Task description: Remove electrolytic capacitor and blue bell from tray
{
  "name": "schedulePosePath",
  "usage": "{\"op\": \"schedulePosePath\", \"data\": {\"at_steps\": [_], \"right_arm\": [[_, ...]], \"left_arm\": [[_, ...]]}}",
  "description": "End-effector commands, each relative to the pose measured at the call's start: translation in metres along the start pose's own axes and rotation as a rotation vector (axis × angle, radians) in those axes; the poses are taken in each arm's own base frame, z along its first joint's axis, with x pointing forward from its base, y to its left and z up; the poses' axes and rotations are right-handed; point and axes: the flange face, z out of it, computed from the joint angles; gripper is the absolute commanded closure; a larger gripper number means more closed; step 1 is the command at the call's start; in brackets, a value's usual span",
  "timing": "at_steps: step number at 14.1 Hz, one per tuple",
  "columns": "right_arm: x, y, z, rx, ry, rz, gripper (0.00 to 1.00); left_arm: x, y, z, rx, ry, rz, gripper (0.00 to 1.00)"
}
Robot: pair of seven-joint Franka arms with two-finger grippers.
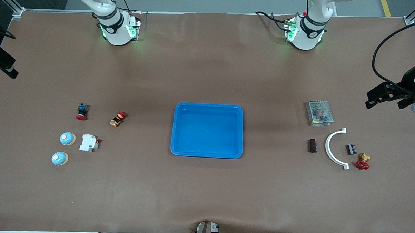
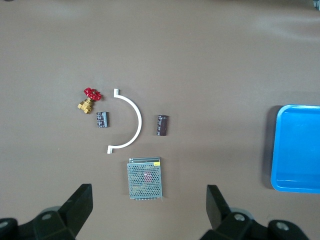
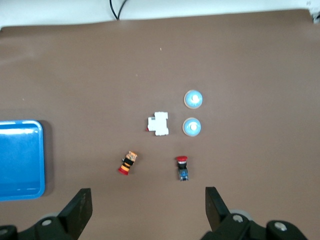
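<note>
A dark cylindrical capacitor lies on its side toward the left arm's end of the table, beside a white arc-shaped part. Two blue dome bells sit toward the right arm's end, and the right wrist view shows both bells. A blue tray stands empty mid-table. My left gripper hangs open and empty, high over the table's left-arm end. My right gripper hangs open and empty over the right-arm end.
Around the capacitor lie a metal mesh power supply, a small dark component and a red-handled brass valve. Around the bells lie a white breaker, an orange push button and a blue one with a red cap.
</note>
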Motion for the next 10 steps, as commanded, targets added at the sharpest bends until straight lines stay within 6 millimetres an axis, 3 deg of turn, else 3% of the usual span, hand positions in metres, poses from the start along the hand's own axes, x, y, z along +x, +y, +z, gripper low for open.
{"op": "schedulePosePath", "data": {"at_steps": [1,10], "right_arm": [[0.0039,0.0074,0.0134,0.014,-0.046,0.027,0.0],[0.0085,0.0064,0.0138,0.008,-0.014,0.017,0.0]], "left_arm": [[-0.004,-0.0015,-0.0038,-0.011,-0.005,0.0,0.0],[-0.0034,-0.0024,-0.003,-0.011,-0.005,-0.002,0.0]]}}
